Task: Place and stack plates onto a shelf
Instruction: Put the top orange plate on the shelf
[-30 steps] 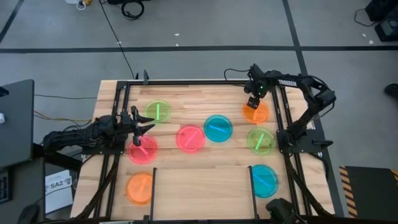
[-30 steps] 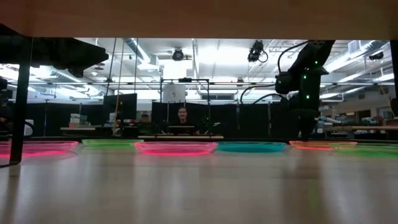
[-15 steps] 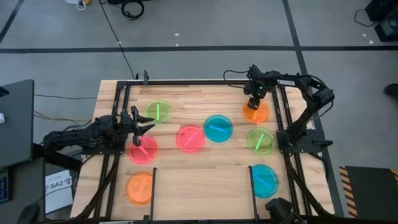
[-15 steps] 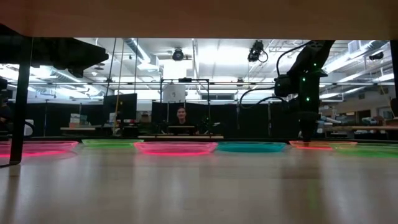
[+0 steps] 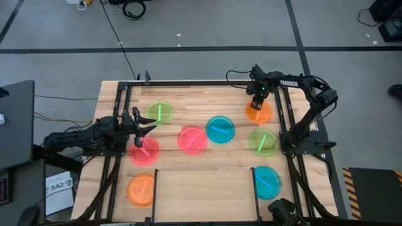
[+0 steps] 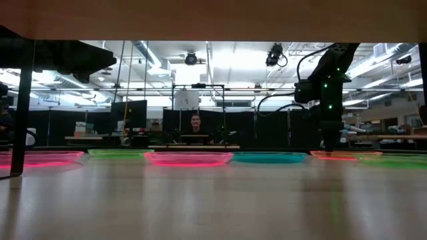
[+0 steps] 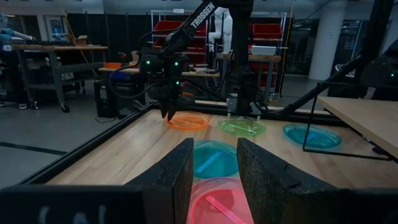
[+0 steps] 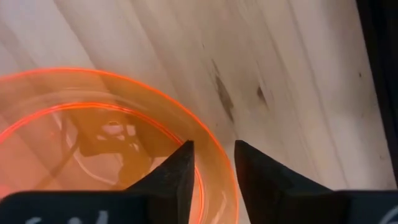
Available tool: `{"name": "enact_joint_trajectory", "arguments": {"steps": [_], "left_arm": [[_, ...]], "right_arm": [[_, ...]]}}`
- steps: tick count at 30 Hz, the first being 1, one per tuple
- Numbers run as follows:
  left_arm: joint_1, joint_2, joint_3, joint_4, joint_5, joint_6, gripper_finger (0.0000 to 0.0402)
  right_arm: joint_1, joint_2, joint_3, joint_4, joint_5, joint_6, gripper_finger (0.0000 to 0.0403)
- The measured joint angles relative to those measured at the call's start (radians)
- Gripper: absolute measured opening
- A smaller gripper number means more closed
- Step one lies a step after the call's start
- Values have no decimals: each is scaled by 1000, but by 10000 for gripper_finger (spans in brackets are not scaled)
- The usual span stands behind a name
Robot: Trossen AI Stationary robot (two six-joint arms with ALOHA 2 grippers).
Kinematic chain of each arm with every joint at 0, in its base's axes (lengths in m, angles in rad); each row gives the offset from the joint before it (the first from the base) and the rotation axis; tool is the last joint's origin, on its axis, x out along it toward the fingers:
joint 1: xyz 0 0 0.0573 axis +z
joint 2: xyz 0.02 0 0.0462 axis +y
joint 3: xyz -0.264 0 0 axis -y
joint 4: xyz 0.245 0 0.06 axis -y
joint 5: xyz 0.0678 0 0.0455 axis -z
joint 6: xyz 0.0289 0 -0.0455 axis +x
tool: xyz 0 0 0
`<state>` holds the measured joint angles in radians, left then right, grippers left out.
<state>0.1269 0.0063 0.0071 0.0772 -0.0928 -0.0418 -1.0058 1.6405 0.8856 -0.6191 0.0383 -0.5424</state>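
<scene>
Right wrist view shows the right end effector (image 8: 212, 163), already low a second ago, narrowing astride the round translucent orange plastic plate's (image 8: 93, 149) rim at the wooden surface's (image 5: 207, 100) upper right, so pickup appears underway.

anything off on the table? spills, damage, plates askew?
Nothing stands out. Eight plates lie flat and apart on the table, none broken or overlapping. The right hand is down at the rim of the far orange plate, its fingers straddling the edge. The left hand hovers by a pink plate.
</scene>
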Motion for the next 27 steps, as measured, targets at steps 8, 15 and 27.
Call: {"name": "enact_joint_trajectory", "arguments": {"steps": [8, 15, 27], "left_arm": [[0, 0, 0, 0, 0, 0, 130], [0, 0, 0, 0, 0, 0, 130], [0, 0, 0, 0, 0, 0, 130]], "right_arm": [[0, 0, 0, 16, 0, 0, 87], [0, -1, 0, 23, -1, 0, 64], [0, -2, 0, 38, -1, -4, 29]]}}
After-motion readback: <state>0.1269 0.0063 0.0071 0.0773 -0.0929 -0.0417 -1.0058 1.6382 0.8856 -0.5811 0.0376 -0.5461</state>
